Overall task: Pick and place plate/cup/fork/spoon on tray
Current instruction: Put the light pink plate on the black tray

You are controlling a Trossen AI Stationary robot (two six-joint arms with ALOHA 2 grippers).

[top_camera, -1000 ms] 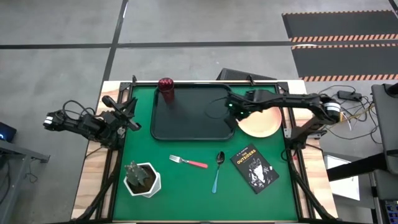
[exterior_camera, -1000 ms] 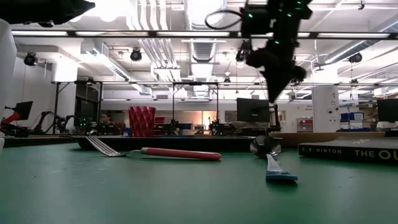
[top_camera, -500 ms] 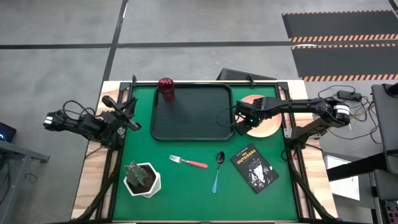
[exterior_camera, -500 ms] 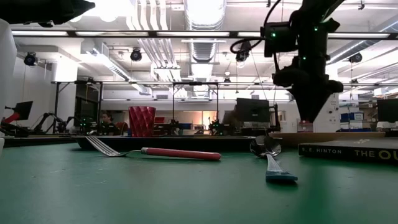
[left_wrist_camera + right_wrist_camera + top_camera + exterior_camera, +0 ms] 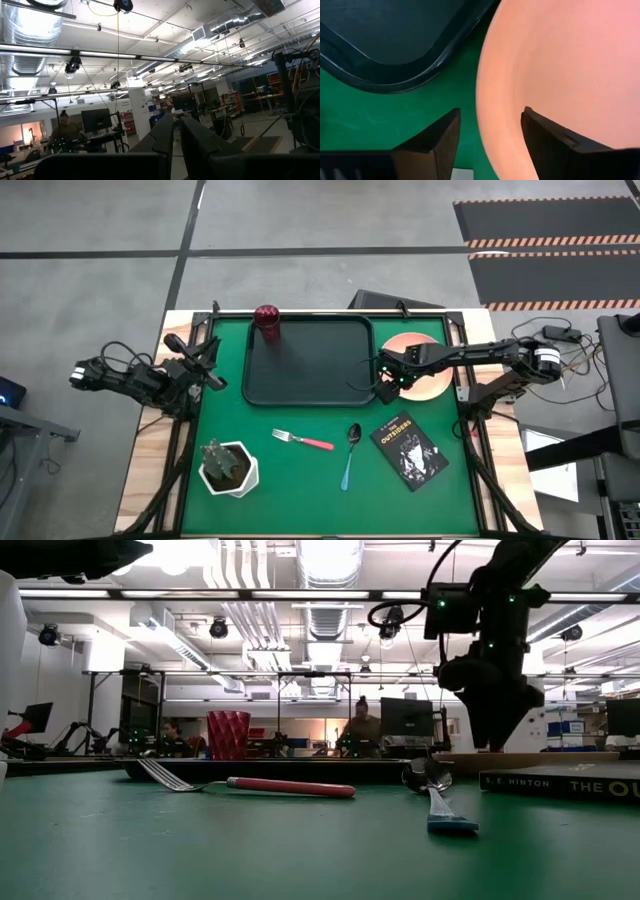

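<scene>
The peach-orange plate (image 5: 427, 386) lies flat on the green mat, right of the black tray (image 5: 310, 380). My right gripper (image 5: 387, 387) is open, pointing down at the plate's left rim (image 5: 485, 120). One finger (image 5: 437, 142) is over the mat and the other (image 5: 547, 145) over the plate, and I see no touch. The dark red cup (image 5: 267, 323) stands at the tray's far left corner. The fork (image 5: 303, 441) and the spoon (image 5: 349, 454) lie on the mat near the tray. My left gripper (image 5: 176, 135) is shut and waits at the table's left edge (image 5: 205, 368).
A black book (image 5: 409, 450) lies on the mat near the plate, right of the spoon. A white pot with a green plant (image 5: 229, 467) stands at the near left. The low view shows the right gripper (image 5: 497, 735) above the book's spine (image 5: 560, 783), and a person far behind the table.
My right gripper has gone from over the tray's right part toward the table's right and near edges. It has come down to the plate's left rim. The plate, cup, fork and spoon have kept still.
</scene>
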